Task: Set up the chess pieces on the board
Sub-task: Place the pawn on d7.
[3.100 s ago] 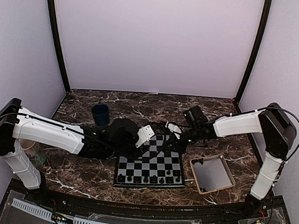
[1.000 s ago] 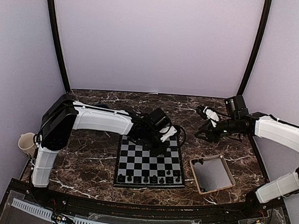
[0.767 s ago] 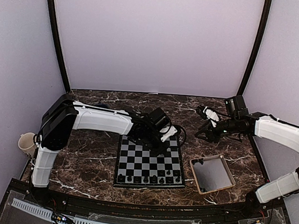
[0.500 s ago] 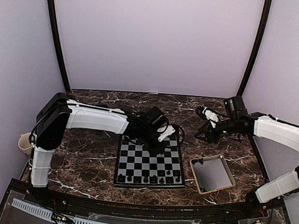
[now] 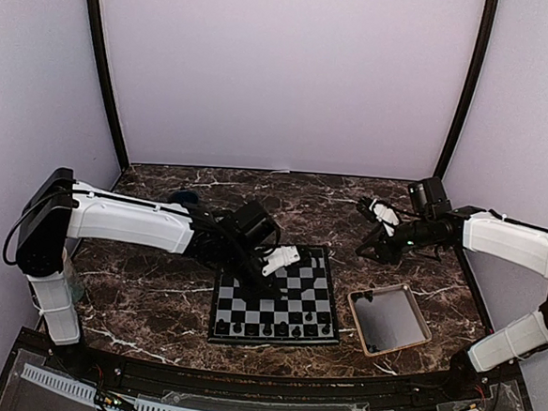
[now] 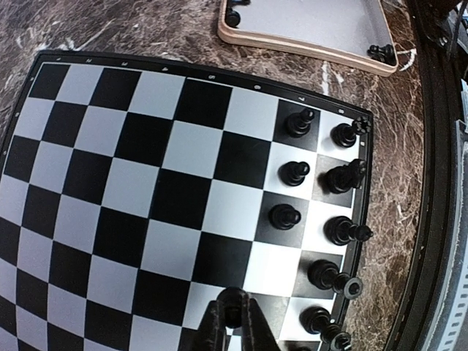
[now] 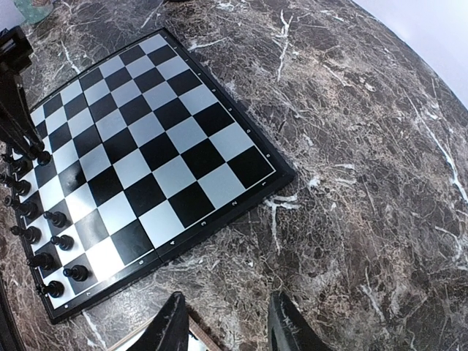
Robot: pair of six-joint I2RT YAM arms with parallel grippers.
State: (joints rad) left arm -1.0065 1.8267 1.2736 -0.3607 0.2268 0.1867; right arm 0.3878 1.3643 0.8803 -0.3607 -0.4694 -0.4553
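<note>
Back row looks filled on the board (image 6: 146,183), one of the chess pieces (image 6: 344,230) is pinched by the left fingers (image 6: 213,330), right fingers (image 7: 172,327) are spread empty.

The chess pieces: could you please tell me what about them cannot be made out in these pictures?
- Top external view: the chess pieces on the board are too small to tell their kinds.
- Left wrist view: the left tool, shut, hides whether it grips a piece.
- Left wrist view: the tray is cut off by the top edge, so its pieces cannot be counted.
</note>
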